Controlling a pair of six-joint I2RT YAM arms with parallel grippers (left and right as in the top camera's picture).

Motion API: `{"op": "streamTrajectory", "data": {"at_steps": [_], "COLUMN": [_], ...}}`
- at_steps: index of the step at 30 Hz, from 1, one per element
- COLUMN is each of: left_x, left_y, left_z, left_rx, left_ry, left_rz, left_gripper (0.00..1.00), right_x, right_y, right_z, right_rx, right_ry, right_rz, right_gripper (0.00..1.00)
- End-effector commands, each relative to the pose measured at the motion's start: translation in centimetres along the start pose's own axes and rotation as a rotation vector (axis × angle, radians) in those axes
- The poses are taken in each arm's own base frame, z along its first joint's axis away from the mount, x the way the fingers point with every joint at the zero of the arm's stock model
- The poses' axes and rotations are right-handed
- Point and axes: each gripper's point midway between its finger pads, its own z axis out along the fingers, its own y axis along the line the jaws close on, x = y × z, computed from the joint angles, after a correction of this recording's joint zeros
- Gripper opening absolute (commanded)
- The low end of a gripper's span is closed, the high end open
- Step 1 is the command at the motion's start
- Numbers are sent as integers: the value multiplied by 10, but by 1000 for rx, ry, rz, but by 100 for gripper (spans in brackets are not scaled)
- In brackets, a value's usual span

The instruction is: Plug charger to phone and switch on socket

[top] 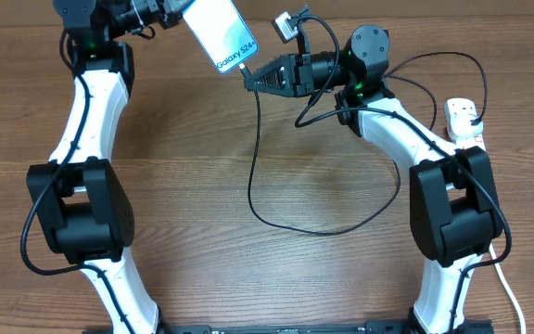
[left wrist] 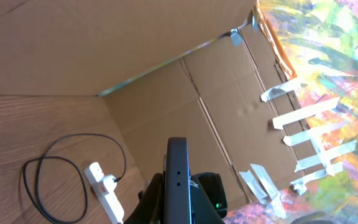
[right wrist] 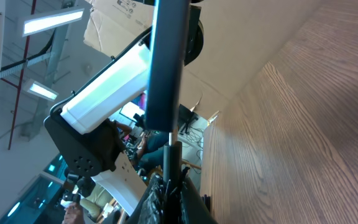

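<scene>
My left gripper [top: 176, 13] is shut on the phone [top: 221, 32] and holds it in the air at the back, its light blue screen facing up. In the left wrist view the phone [left wrist: 178, 180] shows edge-on between the jaws [left wrist: 178, 208]. My right gripper [top: 253, 80] is shut on the charger's connector tip, which meets the phone's lower edge [right wrist: 166, 62] in the right wrist view [right wrist: 174, 186]. I cannot tell whether the tip is seated. The black cable [top: 258, 176] loops over the table towards the socket [top: 464, 121] at the right edge, also seen in the left wrist view [left wrist: 107, 193].
A cardboard wall [left wrist: 166, 81] stands behind the table. The cable's loop [top: 323, 230] lies across the table's middle. The strip's thick white cord [top: 508, 288] runs down the right side. A white adapter [left wrist: 109, 182] sits in the strip with the black cable leaving it.
</scene>
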Motion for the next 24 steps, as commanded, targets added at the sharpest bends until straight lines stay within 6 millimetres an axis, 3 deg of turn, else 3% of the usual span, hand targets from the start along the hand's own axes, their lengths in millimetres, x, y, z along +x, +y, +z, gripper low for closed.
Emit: {"op": "streamTrajectory", "data": {"at_steps": [1,24], "left_x": [-3,3], "left_y": [-12,-13], "left_z": [-4,0], "left_rx": [6,12], "left_ry": [-2,27], "left_rz": [54,45], "left_gripper": [4,4], "right_x": [5,5], "right_y": [-2,-2], "right_z": [2,2], "right_rx": [-6,-6], "right_ry": [16,15], "right_rz": [-7,-17], "right_gripper": [4,4]}}
